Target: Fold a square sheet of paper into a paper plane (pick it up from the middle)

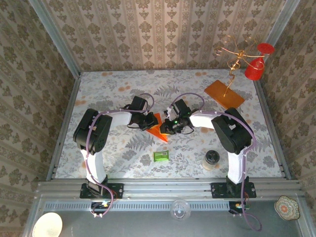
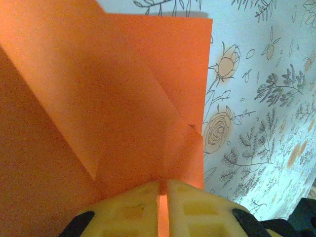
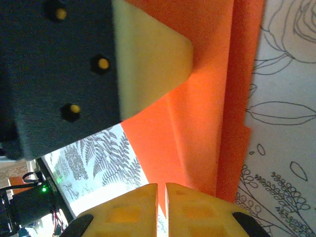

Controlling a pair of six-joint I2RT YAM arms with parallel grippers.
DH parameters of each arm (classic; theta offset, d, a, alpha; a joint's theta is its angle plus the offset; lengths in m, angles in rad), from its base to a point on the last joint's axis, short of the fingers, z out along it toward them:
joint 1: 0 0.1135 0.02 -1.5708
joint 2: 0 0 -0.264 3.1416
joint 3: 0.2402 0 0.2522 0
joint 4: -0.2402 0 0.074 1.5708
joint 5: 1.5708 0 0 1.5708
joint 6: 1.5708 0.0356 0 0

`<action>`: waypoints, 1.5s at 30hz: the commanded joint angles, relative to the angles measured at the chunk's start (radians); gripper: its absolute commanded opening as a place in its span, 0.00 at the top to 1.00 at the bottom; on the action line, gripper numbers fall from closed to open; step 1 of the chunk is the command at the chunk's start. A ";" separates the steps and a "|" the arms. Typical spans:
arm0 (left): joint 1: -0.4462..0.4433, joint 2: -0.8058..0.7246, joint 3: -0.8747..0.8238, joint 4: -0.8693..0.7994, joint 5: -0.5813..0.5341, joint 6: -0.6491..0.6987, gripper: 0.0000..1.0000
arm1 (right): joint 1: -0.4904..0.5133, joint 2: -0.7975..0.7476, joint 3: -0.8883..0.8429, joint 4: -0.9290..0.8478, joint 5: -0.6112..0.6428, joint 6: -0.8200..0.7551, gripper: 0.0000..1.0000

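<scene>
Left wrist: orange paper [image 2: 123, 98] (creased) between left tool's [image 2: 163, 190] jaws

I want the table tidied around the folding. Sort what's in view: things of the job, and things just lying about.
Job: orange paper, part-folded; left gripper part open around it; right gripper at its edge.
Lying about: green packet, dark-lidded jar, brownish-orange board, gold wire stand, red cup.
</scene>
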 commanded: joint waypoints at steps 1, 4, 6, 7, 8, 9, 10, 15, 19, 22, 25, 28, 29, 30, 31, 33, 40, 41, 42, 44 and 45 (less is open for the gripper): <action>0.004 0.005 -0.013 -0.010 0.011 0.011 0.86 | 0.007 0.029 0.017 -0.021 -0.016 -0.008 0.85; 0.004 0.007 -0.014 -0.010 0.011 0.009 0.86 | 0.008 0.037 0.005 -0.020 -0.016 -0.009 0.85; 0.004 0.010 -0.014 -0.010 0.011 0.009 0.86 | 0.008 0.039 -0.003 -0.021 -0.019 -0.009 0.85; 0.006 0.011 -0.013 -0.010 0.009 0.009 0.86 | 0.009 0.041 -0.006 -0.021 -0.019 -0.009 0.85; 0.006 0.013 -0.012 -0.010 0.010 0.009 0.86 | 0.008 0.041 -0.009 -0.021 -0.019 -0.009 0.85; 0.005 0.016 -0.012 -0.010 0.008 0.009 0.86 | 0.008 0.043 -0.012 -0.022 -0.019 -0.009 0.85; 0.006 0.020 -0.013 -0.010 0.008 0.009 0.86 | 0.008 0.044 -0.014 -0.022 -0.019 -0.009 0.85; 0.010 0.037 -0.021 -0.006 0.005 0.006 0.86 | 0.008 0.053 -0.020 -0.031 -0.027 -0.015 0.85; 0.011 0.034 -0.033 -0.004 -0.001 0.001 0.86 | 0.008 0.042 -0.029 -0.037 -0.041 -0.021 0.85; 0.013 0.021 -0.042 -0.004 -0.002 0.000 0.86 | 0.009 -0.002 -0.052 -0.011 -0.064 -0.014 0.84; 0.013 0.010 -0.047 -0.005 -0.002 0.000 0.86 | 0.007 -0.041 -0.063 -0.016 -0.068 -0.014 0.83; 0.013 0.007 -0.047 -0.004 0.004 0.002 0.86 | 0.007 -0.059 -0.080 -0.017 -0.072 -0.012 0.83; 0.013 0.007 -0.048 -0.004 0.006 0.002 0.86 | 0.008 -0.064 -0.088 -0.015 -0.075 -0.011 0.84; 0.013 0.007 -0.047 -0.002 0.007 0.000 0.86 | 0.008 -0.064 -0.097 -0.012 -0.080 -0.011 0.83; 0.013 0.005 -0.047 -0.002 0.008 0.000 0.86 | 0.008 -0.065 -0.104 -0.006 -0.083 -0.008 0.83; 0.013 0.003 -0.047 0.002 0.015 -0.001 0.86 | 0.008 -0.063 -0.119 -0.002 -0.086 -0.006 0.84; 0.007 -0.022 -0.052 0.006 0.029 -0.003 0.85 | 0.014 -0.038 -0.132 0.010 -0.094 -0.006 0.83; 0.007 -0.024 -0.052 0.007 0.032 -0.001 0.86 | 0.015 -0.033 -0.131 0.010 -0.095 -0.007 0.83; 0.006 -0.025 -0.052 0.007 0.033 -0.001 0.85 | 0.017 -0.028 -0.128 0.010 -0.097 -0.008 0.83; 0.004 -0.024 -0.053 0.007 0.035 -0.003 0.85 | 0.019 -0.022 -0.125 0.004 -0.094 -0.010 0.83; 0.004 -0.025 -0.056 0.007 0.036 -0.003 0.85 | 0.021 -0.018 -0.124 0.002 -0.092 -0.011 0.83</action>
